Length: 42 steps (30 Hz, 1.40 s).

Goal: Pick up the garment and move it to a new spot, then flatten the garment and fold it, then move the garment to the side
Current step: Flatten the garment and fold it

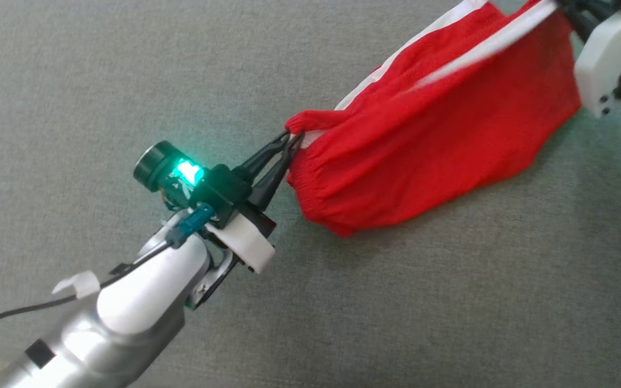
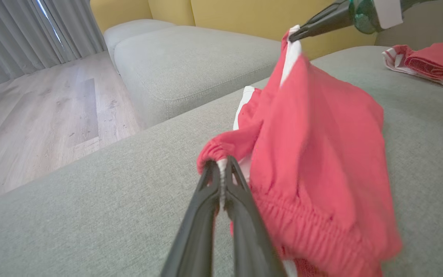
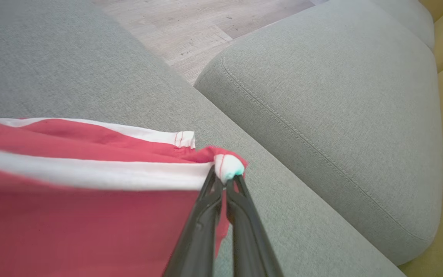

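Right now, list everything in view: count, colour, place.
red shorts: one, red with white side stripes, strung between both grippers over the sofa seat
sofa seat: one, grey-green, beneath the shorts
neighbouring cushion: one, grey-green, beside the seat
backrest: yellow, behind the cushions
folded cloths: small pile, red and red-white striped, on the seat beyond the shorts
floor: pale wood, beside the sofa
curtains: grey, at the floor's far edge
left gripper: one, dark fingers shut on the elastic waistband
right gripper: one, dark fingers shut on a white-trimmed hem corner
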{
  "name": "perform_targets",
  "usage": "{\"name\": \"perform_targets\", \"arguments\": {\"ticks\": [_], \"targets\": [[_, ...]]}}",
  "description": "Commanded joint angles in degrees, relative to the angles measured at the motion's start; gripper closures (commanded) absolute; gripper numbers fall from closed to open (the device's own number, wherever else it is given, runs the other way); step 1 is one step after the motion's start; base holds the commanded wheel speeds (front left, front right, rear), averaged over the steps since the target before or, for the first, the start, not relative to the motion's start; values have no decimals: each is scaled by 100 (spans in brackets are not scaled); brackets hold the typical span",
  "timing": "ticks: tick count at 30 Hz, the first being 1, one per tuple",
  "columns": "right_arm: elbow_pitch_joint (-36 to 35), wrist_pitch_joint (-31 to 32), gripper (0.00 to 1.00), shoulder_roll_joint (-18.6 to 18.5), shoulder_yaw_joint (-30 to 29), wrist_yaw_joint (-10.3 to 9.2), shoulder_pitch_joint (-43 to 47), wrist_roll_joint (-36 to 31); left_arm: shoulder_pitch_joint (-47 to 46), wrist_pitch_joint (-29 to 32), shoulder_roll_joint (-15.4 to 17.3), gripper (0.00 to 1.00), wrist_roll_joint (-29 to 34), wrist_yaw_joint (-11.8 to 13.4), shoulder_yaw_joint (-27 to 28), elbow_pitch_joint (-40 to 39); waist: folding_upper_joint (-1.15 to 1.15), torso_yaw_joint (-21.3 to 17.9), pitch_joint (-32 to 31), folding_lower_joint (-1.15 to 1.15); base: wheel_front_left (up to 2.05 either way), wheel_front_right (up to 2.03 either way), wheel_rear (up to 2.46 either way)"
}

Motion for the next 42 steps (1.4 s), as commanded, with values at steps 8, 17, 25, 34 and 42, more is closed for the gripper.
{"name": "perform_targets", "arguments": {"ticks": [8,17,25,34,42], "targets": [[566,-394,100,215,258,39,-555,-74,-404,-159,6,100,68,-77,127,28,0,175,269,-1,0,0,0],[1196,-768,100,401,631,39,-934,8,-586,-183,-82,100,101,-111,69,198,0,243,450,-1,0,0,0],[1639,-1095,0,566,782,39,-1041,285,-702,-104,-111,0,70,-129,41,331,0,180,519,-1,0,0,0],[1911,-1757,0,770,552,39,-905,974,-590,-194,-2,0,-232,114,376,257,0,-44,185,-1,0,0,0],[2054,-2607,0,1069,-195,39,-645,1628,-321,-528,173,0,-657,605,1051,-70,0,-433,-373,-1,0,0,0]]}}
